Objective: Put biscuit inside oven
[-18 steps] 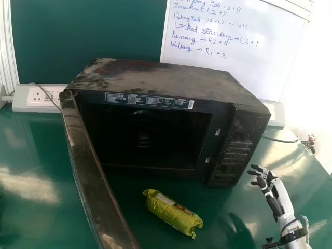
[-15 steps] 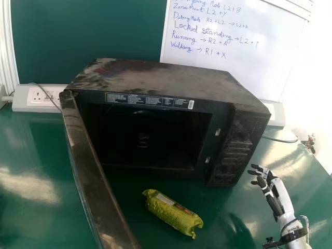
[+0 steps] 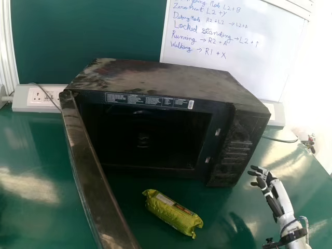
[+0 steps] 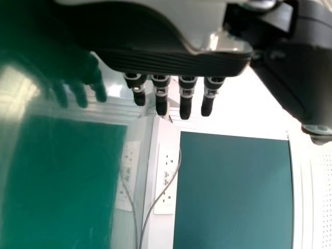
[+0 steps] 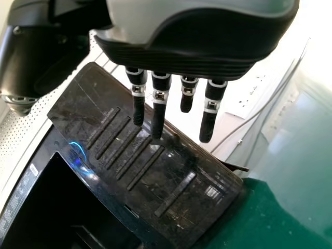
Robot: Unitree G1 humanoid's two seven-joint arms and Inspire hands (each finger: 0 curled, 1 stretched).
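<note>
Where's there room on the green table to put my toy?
There's bare green table left of the open oven door, and another patch between the biscuit packet and the robot's right hand. It's crowded around the packet, with the door beside it and the oven behind.

Clock from oven centre, head view. Oven (image 3: 163, 78) on table (image 3: 31, 161). Biscuit packet (image 3: 174, 213) on table before it, 6 o'clock — outside oven. Door (image 3: 93, 171) swung out, 8 o'clock, left of packet. Behind: socket strip (image 3: 22, 98) at 10, writing board (image 3: 254, 62) at 1. Right hand (image 3: 279, 196) at 4 — right of packet, apart from it.
</note>
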